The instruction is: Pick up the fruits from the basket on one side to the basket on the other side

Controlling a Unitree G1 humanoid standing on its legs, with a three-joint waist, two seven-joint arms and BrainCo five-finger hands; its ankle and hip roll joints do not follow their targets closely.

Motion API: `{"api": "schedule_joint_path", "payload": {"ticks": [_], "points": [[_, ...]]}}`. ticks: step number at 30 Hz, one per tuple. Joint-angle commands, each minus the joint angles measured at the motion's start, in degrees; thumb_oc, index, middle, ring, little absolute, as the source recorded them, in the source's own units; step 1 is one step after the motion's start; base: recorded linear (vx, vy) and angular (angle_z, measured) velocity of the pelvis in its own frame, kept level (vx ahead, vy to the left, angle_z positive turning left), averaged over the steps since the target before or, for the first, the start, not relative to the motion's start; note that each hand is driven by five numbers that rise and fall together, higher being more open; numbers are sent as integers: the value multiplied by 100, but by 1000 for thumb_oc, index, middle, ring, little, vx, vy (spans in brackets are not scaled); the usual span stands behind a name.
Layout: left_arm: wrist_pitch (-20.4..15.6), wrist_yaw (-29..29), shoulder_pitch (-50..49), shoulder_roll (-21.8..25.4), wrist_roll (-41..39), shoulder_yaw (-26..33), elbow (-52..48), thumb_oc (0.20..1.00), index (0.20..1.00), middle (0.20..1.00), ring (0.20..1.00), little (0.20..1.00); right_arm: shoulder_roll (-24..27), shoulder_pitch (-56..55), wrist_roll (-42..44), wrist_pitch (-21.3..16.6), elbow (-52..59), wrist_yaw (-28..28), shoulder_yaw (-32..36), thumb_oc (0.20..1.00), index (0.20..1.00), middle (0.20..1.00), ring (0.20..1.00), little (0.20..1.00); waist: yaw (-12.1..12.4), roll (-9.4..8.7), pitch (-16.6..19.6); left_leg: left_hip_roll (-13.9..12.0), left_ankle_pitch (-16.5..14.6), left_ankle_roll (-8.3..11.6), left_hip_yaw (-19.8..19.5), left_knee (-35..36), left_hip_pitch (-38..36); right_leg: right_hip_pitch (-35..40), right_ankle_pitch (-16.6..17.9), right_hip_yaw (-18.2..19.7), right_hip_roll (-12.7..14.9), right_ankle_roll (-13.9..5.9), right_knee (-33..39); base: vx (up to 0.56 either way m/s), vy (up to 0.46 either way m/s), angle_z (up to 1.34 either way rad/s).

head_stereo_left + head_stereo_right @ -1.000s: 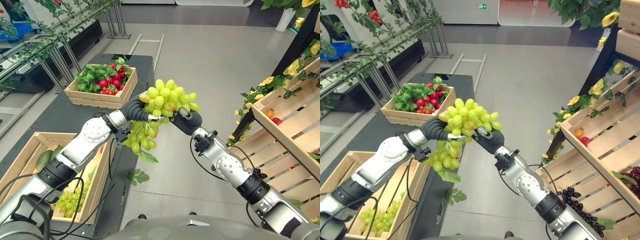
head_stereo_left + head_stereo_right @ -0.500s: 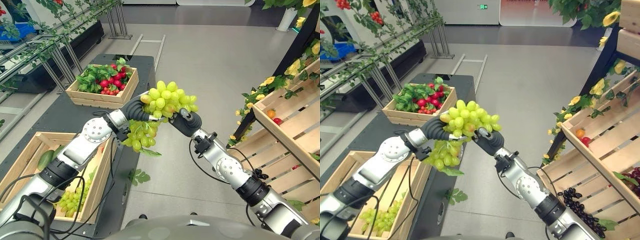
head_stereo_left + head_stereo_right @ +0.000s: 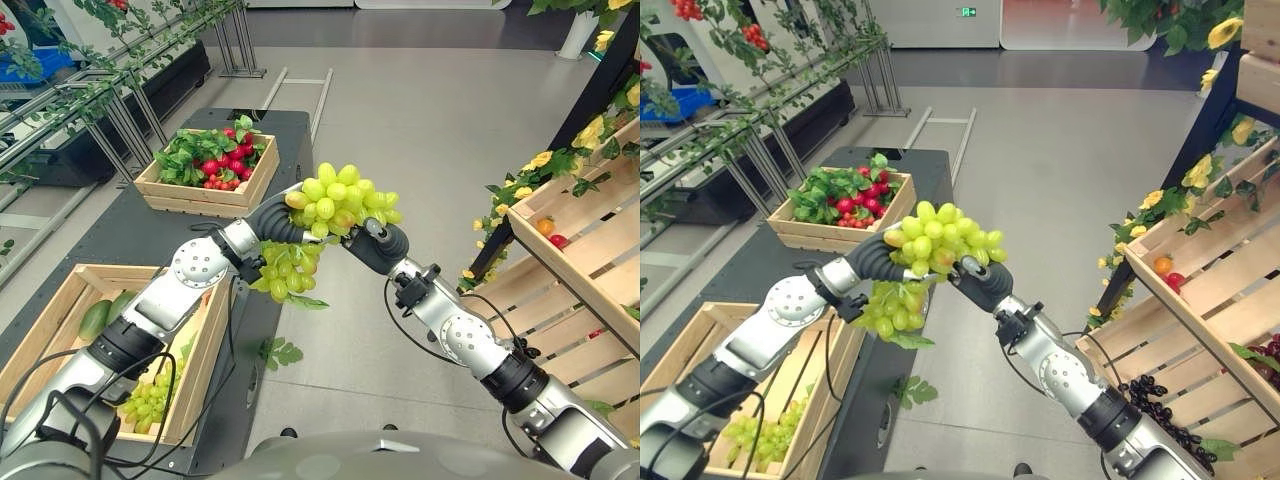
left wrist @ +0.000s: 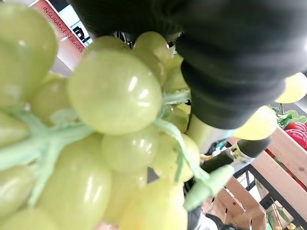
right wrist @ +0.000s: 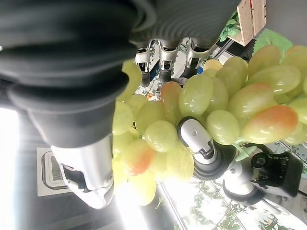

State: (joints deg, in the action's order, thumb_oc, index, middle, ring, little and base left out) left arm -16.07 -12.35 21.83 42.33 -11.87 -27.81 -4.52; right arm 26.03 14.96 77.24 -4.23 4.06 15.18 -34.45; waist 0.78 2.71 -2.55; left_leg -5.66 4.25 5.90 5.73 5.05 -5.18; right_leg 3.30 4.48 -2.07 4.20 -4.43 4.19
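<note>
Left hand: your left hand is under the green grape bunch, which sits in mid-air over the floor gap between the table and the shelves; you cannot tell how its fingers lie, as grapes cover them.
Right hand: your right hand meets the bunch from the other side, fingers spread open at the grapes in its wrist view, not closed on them.
Handling: expect a light, floppy cluster; part of it droops below the left wrist. The skins look smooth and likely slippery, so take it at the stem or cradle it from beneath.
Source side: the near wooden crate holds more green grapes.
Other side: the slatted shelf crates hold a few small fruits.
In the way: the far crate of radishes is well apart; the shelf's front edge and yellow flowers are what you must clear.
</note>
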Motion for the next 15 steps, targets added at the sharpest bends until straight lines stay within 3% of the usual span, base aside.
{"api": "schedule_joint_path", "payload": {"ticks": [1,15], "points": [[84,440,277,78,398,788,693,200,200,200,200,200,-331,411,13,-29,1346,559,-185,1000,1000,1000,1000,1000,-60,-402,-84,287,-335,-156,0,-184,-103,-24,-39,-138,263,-416,-314,0,0,0],[213,826,94,-278,1169,1145,861,200,200,200,200,200,-378,355,-59,-38,1473,505,-26,1000,1000,1000,1000,1000,-66,-392,-90,292,-376,-182,-13,-219,-90,-31,-69,-151,255,-401,-341,0,0,0]]}}
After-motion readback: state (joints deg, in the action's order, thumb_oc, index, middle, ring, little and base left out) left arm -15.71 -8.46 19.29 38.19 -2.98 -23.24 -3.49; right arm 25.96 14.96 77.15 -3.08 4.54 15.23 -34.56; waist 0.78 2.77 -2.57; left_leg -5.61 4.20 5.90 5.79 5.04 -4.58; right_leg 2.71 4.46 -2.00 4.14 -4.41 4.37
